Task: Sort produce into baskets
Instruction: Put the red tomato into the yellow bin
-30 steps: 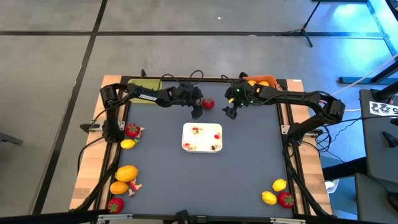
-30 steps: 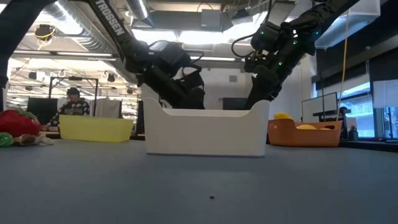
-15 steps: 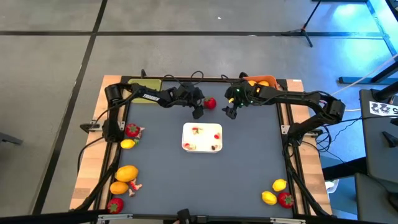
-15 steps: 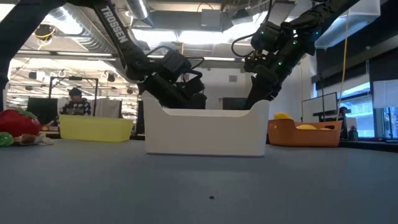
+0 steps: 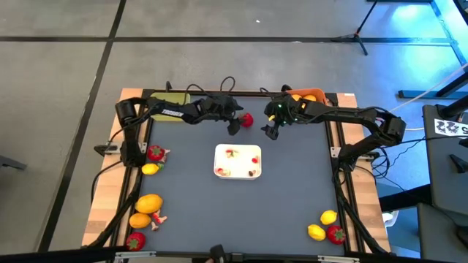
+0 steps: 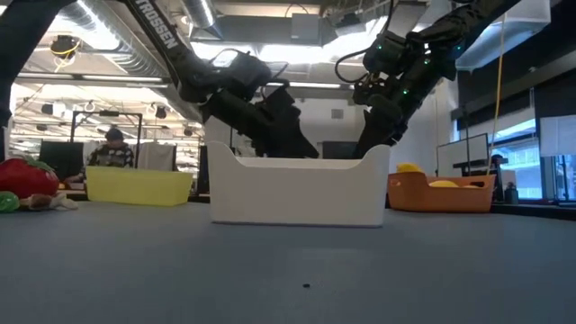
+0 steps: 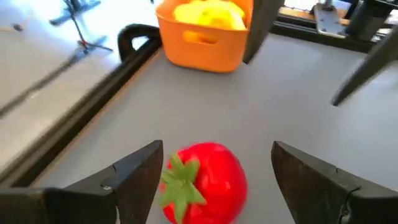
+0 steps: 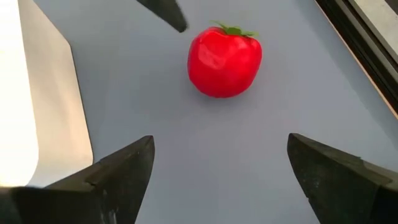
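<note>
- The step in hand looks like the pick-up of one red tomato (image 5: pixel 246 120) lying on the bench (image 5: pixel 190 190) at the far middle, between the two arms and just beyond the white tray (image 5: pixel 238 161).
- The left gripper (image 5: pixel 235 126) is at the tomato with its fingers spread and nothing pinched; in the left wrist view the fruit (image 7: pixel 205 182) sits between the two fingers (image 7: pixel 134 177), touching neither as far as I can tell.
- The right gripper (image 5: pixel 270 132) hangs near the fruit on the other side, fingers spread wide and empty (its wrist view shows the tomato (image 8: pixel 224 61) a little ahead of it, not between them).
- The orange basket (image 5: pixel 307 96) stands at the far right edge with yellow fruit already inside; the yellow-green basket (image 5: pixel 172 98) stands at the far left.
- Next, I judge, the left gripper needs to settle around the tomato, close on its sides, lift it and carry it to a basket.
- More produce waits along the left side (image 5: pixel 149 203) and the near right corner (image 5: pixel 326 228).
</note>
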`<action>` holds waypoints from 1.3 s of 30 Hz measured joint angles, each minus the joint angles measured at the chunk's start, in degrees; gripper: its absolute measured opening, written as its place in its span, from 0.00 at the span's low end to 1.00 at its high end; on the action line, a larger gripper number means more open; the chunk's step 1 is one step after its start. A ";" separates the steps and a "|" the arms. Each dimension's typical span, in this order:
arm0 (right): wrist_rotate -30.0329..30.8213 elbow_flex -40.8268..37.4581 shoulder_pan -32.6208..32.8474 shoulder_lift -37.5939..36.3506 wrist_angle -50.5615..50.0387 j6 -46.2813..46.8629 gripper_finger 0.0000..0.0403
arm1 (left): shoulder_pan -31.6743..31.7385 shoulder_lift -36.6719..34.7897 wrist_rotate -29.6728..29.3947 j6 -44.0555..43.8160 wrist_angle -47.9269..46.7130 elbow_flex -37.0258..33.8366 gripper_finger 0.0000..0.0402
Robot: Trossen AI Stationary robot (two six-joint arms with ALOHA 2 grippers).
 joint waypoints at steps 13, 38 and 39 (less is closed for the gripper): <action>-0.01 0.00 -0.04 0.00 -0.02 -0.09 0.90 | 0.57 5.62 0.26 0.95 -12.08 8.27 0.73; 0.25 0.00 -0.04 0.13 -0.04 -0.24 0.90 | 1.51 11.40 2.11 4.21 -35.39 24.34 0.40; 0.27 -0.02 -0.04 0.13 -0.04 -0.24 0.90 | 1.51 11.40 2.22 4.43 -35.38 24.32 0.36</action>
